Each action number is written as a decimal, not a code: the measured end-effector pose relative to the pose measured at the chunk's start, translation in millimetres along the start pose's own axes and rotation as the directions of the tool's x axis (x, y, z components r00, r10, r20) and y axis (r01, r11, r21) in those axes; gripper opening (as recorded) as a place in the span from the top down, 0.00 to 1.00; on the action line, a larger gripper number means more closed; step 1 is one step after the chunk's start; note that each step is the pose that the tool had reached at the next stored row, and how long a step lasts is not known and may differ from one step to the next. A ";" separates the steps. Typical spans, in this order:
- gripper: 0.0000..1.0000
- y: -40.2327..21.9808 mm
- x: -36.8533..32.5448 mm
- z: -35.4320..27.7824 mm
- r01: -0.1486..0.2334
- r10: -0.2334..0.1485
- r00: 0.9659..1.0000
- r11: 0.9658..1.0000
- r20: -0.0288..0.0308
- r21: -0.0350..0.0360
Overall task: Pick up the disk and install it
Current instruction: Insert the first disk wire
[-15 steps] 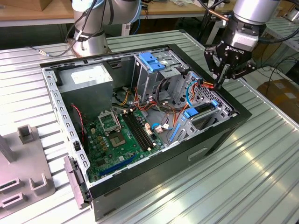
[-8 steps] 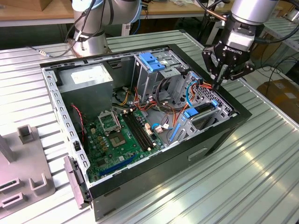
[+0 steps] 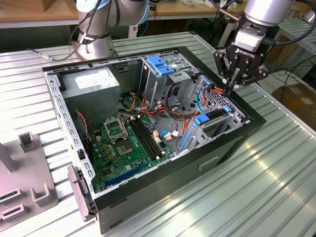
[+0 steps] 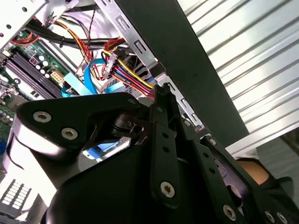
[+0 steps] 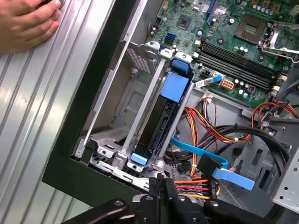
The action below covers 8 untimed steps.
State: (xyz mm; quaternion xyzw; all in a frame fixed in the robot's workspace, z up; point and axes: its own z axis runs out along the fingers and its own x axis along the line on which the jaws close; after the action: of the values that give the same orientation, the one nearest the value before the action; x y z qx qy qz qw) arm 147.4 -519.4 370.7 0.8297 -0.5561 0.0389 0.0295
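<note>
Exterior view first: one open computer case (image 3: pixel 232 143) lies on the ribbed metal table (image 3: pixel 276 187), one green motherboard (image 3: pixel 126 148) on its floor and one grey power supply (image 3: pixel 91 81) in the far corner. One gripper (image 3: pixel 231 88) hangs over the case's corner at the exterior view's right, its fingers drawn close together at the tips with coloured wires between them. Just below it the disk (image 3: pixel 213 116) sits in its bay, standing on edge, with blue rails along it.

Second wrist view: the gripper's black linkage fills the front, and behind it runs one bundle of coloured wires (image 4: pixel 126 74) beside one blue flat cable (image 4: pixel 88 77).

First wrist view: the disk (image 5: pixel 156 123) stands edgewise between two metal bay walls, one blue tab (image 5: pixel 176 86) at its end. One hand (image 5: pixel 25 23) rests on the table outside the case.
</note>
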 end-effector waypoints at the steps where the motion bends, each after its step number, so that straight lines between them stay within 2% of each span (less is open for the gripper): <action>1: 0.84 0.0 0.0 0.0 -0.013 0.013 1.000 1.000 0.000 -0.001; 5: 0.84 0.0 0.0 0.1 -0.064 0.064 0.998 0.998 0.000 -0.006; 8: 0.84 1.3 -0.6 0.3 -0.082 0.082 0.997 0.997 0.001 -0.008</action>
State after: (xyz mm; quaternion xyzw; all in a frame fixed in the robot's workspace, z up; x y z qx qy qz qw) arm 146.0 -519.4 370.4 0.8060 -0.5899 0.0375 0.0310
